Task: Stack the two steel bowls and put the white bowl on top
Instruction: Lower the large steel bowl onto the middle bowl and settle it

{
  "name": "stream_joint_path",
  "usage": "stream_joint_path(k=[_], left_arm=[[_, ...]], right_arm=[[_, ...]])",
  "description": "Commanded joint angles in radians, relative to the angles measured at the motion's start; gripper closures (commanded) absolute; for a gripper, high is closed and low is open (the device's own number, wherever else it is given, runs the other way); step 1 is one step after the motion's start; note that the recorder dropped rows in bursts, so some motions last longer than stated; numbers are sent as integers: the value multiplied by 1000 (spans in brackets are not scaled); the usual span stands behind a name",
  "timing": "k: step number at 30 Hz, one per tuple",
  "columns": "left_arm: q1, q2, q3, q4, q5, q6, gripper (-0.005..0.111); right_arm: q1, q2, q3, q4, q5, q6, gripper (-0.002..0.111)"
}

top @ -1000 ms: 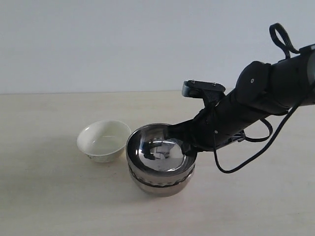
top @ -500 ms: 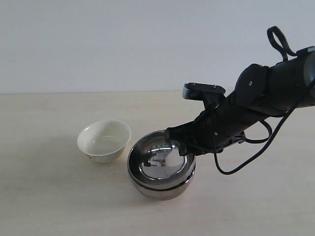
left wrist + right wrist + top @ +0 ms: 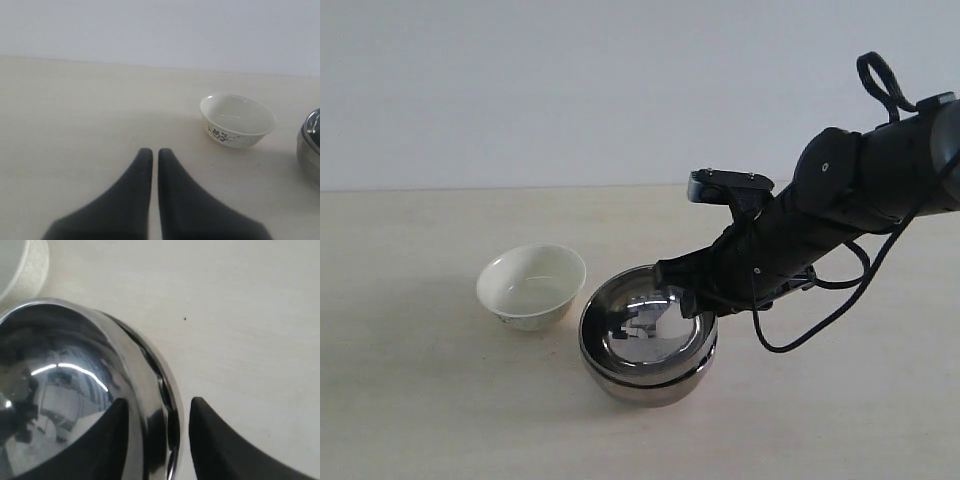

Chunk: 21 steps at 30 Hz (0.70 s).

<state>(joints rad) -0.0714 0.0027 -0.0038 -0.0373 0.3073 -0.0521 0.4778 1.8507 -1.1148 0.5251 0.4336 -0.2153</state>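
Note:
The two steel bowls sit nested on the table: the upper bowl [image 3: 645, 330] rests inside the lower bowl [image 3: 652, 386]. My right gripper [image 3: 684, 292] is open and straddles their right rim, one finger inside the upper bowl [image 3: 60, 375] and the other outside, clear of the rim. The white bowl [image 3: 531, 286] stands upright just left of the stack, empty, with a dark floral mark on its side [image 3: 238, 120]. My left gripper [image 3: 151, 152] is shut with nothing in it, well above bare table, some way from the white bowl. It is out of the exterior view.
The light wooden table [image 3: 420, 400] runs back to a plain white wall. A loose black cable [image 3: 820, 320] hangs under the right arm. A sliver of the steel stack [image 3: 311, 147] shows at the edge of the left wrist view.
The upper steel bowl has dropped from its raised seat down into the lower bowl, and the right gripper's jaws have come off its rim. In the last half second almost nothing moved.

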Motion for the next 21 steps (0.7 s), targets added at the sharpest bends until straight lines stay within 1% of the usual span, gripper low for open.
stream_joint_path(k=[1,10,21], left_arm=[[3,-3,4,2,0,-1,103],[3,-3,4,2,0,-1,103],[3,-3,4,2,0,-1,103]], right_arm=[[-9,-6,-3,-27,5,-2,73],[-9,-44,-3,-87,-2,-2,73],[-9,-72,-3,-92,3,28,74]])
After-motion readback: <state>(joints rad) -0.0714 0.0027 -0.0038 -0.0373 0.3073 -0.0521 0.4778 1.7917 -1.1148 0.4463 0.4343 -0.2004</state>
